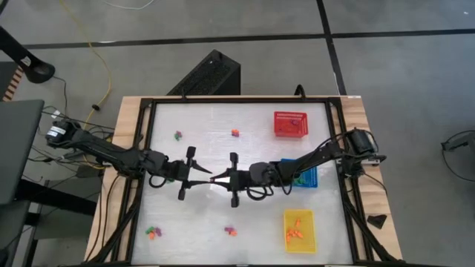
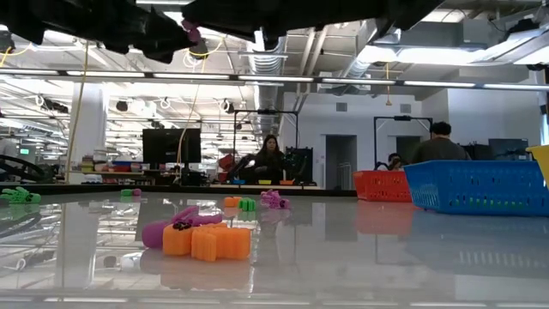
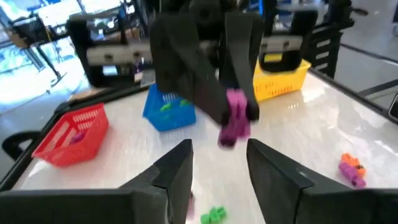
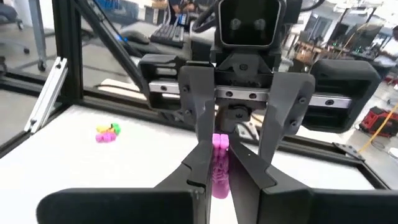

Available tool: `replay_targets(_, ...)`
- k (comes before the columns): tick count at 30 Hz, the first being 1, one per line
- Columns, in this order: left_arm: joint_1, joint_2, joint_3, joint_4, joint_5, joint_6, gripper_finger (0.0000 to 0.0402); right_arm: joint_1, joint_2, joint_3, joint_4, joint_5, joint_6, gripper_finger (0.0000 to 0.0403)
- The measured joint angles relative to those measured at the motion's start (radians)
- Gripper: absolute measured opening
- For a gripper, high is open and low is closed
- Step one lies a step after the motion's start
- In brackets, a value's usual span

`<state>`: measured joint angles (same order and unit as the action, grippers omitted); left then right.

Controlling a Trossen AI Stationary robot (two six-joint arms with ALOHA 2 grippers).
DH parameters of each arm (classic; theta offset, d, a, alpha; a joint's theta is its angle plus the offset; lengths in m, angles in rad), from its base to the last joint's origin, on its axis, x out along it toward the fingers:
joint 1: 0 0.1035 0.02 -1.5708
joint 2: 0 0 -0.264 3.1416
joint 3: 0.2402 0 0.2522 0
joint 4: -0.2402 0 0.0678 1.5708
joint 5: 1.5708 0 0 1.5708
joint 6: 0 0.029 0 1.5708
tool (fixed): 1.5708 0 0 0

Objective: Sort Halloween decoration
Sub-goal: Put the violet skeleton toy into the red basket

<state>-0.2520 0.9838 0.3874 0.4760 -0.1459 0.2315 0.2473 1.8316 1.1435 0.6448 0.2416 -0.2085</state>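
Observation:
A pink-purple Halloween decoration (image 4: 219, 163) hangs above the middle of the table (image 1: 245, 245), and my right gripper (image 4: 217, 160) is shut on it. My left gripper (image 3: 217, 158) faces it from the table's left. It is open, its fingers standing on either side of the trinket's far end without touching it. In the high view the two grippers meet tip to tip at the trinket (image 1: 216, 179). More small trinkets lie on the table at the far left (image 1: 178, 136), far middle (image 1: 235, 133), near left (image 1: 154, 232) and near middle (image 1: 231, 231). My right gripper pinches the pink trinket's two sides (image 4: 219, 174) between its two fingers. The fingers lie level and come from the table's right. The trinket is lifted clear of the table, and part of it (image 3: 231, 127) sticks out past the fingertips toward my left gripper.
A red basket (image 1: 290, 123) stands at the far right, a blue basket (image 1: 306, 178) under my right arm, and a yellow basket (image 1: 299, 230) holding orange pieces at the near right. A black frame (image 1: 148, 148) rims the table. People sit in the room beyond.

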Motion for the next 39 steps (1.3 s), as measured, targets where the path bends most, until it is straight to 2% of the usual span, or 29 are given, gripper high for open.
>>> replay_targets(3,0.0,-0.03,0.0,-0.078,-0.002,-0.015,0.0146,0.018,-0.053,0.0,-0.123,0.059,0.014,0.0065)
replay_targets(7,0.0,-0.091,0.0,-0.191,-0.001,-0.043,0.0147,0.053,-0.159,0.001,-0.454,0.125,0.117,0.0065)
replay_targets(14,0.0,-0.177,0.0,-0.29,-0.048,-0.116,0.0147,0.124,-0.333,0.001,-1.063,0.13,0.522,0.0064)
replay_targets(19,0.0,-0.192,0.0,-0.311,-0.05,-0.135,0.0147,0.188,-0.402,0.001,-1.37,0.033,0.852,0.0064)
replay_targets(20,0.0,-0.192,0.0,-0.311,-0.05,-0.136,0.0147,0.204,-0.409,0.001,-1.399,0.055,0.899,0.0064)
replay_targets(22,0.0,-0.192,0.0,-0.307,-0.052,-0.136,0.0147,0.231,-0.418,0.0,-1.46,0.167,0.977,0.0064)
replay_targets(25,0.0,-0.192,0.0,-0.299,-0.076,-0.136,0.0147,0.221,-0.432,0.0,-1.557,0.301,1.014,0.0064)
replay_targets(29,0.0,-0.192,0.0,-0.288,-0.079,-0.15,0.0147,0.108,-0.433,0.0,-1.689,0.367,0.993,0.0064)
replay_targets(34,0.0,-0.192,0.0,-0.286,-0.079,-0.138,0.0147,-0.166,-0.433,-0.014,-1.742,0.364,0.813,0.0064)
replay_targets(36,0.0,-0.192,0.0,-0.287,-0.079,-0.135,0.0147,-0.296,-0.432,-0.028,-1.732,0.339,0.735,0.0064)
replay_targets(39,0.0,-0.192,0.0,-0.322,-0.079,-0.133,0.0147,-0.479,-0.426,-0.067,-1.651,0.226,0.597,0.0065)
